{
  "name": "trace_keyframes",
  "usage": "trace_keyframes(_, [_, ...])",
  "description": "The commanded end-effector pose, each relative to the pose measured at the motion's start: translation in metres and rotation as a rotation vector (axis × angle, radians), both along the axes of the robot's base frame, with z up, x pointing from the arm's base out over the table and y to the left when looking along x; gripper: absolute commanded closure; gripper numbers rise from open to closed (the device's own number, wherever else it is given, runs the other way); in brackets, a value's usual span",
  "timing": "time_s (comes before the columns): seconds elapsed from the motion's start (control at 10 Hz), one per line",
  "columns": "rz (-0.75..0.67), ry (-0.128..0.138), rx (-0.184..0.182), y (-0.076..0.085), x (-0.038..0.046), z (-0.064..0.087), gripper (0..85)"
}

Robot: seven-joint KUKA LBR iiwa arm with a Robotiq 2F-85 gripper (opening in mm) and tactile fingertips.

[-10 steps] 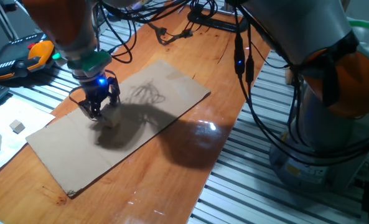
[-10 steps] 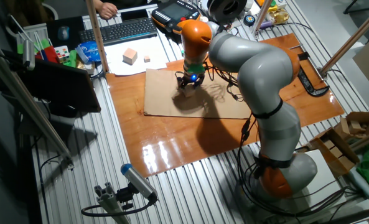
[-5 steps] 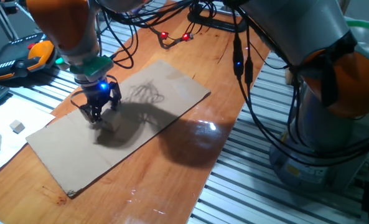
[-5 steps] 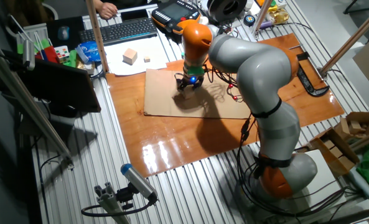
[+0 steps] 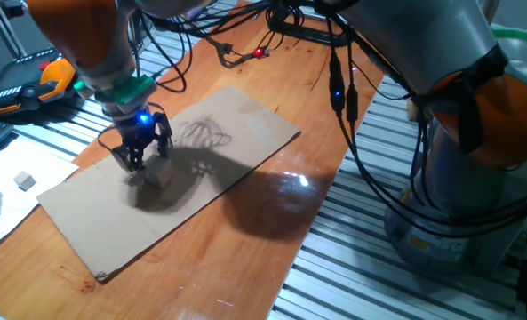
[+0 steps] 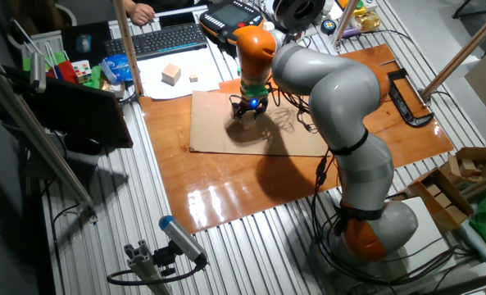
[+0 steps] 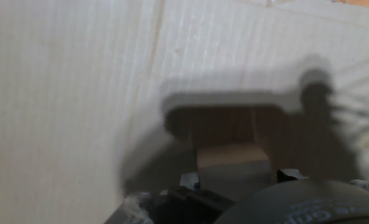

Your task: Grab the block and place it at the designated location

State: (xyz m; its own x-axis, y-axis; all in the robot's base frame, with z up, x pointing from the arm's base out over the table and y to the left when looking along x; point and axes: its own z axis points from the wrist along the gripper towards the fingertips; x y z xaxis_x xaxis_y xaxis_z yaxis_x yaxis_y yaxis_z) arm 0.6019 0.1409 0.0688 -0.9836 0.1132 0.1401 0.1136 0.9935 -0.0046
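— Between the fingers, what sits there?

— Under the claw (image 5: 137, 160) lies the block (image 7: 231, 154), a light-brown cube on the cardboard sheet (image 5: 201, 169). In the hand view its top face shows just ahead of the two dark fingertips (image 7: 189, 181), one at each lower corner. Whether they press its sides or stand just off them, I cannot tell; the view is blurred and shadowed.

— And the designated location?

— No dark dot can be made out in any view; the claw and its shadow cover that patch.

— How much room is around the claw?

— Bare cardboard on every side. The sheet's edges lie well apart from it, the nearest being the long edge toward the white paper (image 5: 5, 200). A faint crease runs away from the claw in the hand view.

— Beyond the sheet?

— Glossy orange-brown tabletop (image 5: 272, 240), then ribbed aluminium rails. On the paper stand a larger tan block (image 6: 171, 74) and a tinier pale cube (image 6: 193, 78), both well apart from the claw. Farther off are a keyboard (image 6: 165, 37) and an orange pendant (image 5: 45, 80). Black cables (image 5: 352, 133) hang from the grey arm.
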Motion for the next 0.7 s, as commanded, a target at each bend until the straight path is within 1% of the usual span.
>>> trace_keyframes(0.0, [-0.014, 0.011, -0.003, 0.000, -0.0047, 0.013, 20.0])
trace_keyframes(0.2, [-0.037, 0.029, -0.009, -0.001, -0.0184, 0.040, 21.3])
trace_keyframes(0.3, [-0.016, 0.025, -0.002, -0.005, -0.0256, 0.051, 26.7])
trace_keyframes(0.4, [0.014, 0.017, 0.003, -0.009, -0.0332, 0.062, 36.3])
trace_keyframes(0.5, [0.058, 0.016, -0.008, -0.014, -0.0385, 0.069, 51.7])
trace_keyframes(0.6, [0.095, 0.019, -0.005, -0.021, -0.0451, 0.076, 62.7])
